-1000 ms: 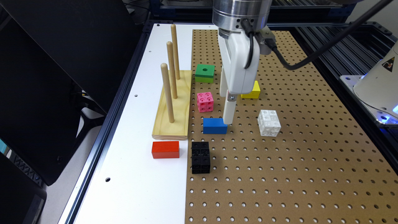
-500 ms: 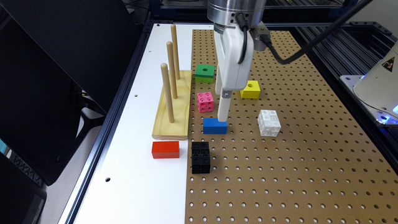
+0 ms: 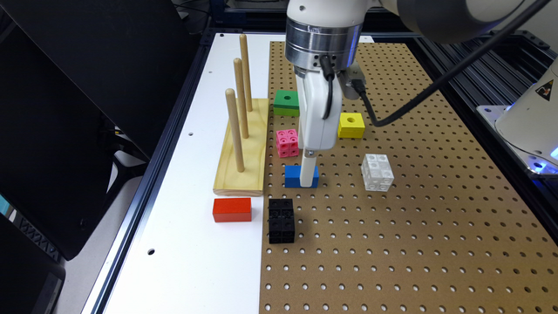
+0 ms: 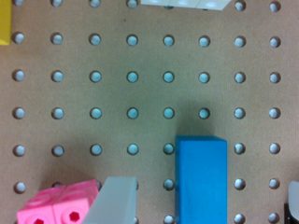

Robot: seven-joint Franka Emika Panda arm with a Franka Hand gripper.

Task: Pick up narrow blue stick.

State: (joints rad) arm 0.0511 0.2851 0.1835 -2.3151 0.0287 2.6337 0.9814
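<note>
The white two-fingered gripper (image 3: 308, 179) has slid across and down, its spread, empty fingers (image 4: 112, 203) straddling the small smooth blue rectangular block (image 3: 296, 176) on the brown pegboard (image 3: 414, 226), not yet low enough for closing
</note>
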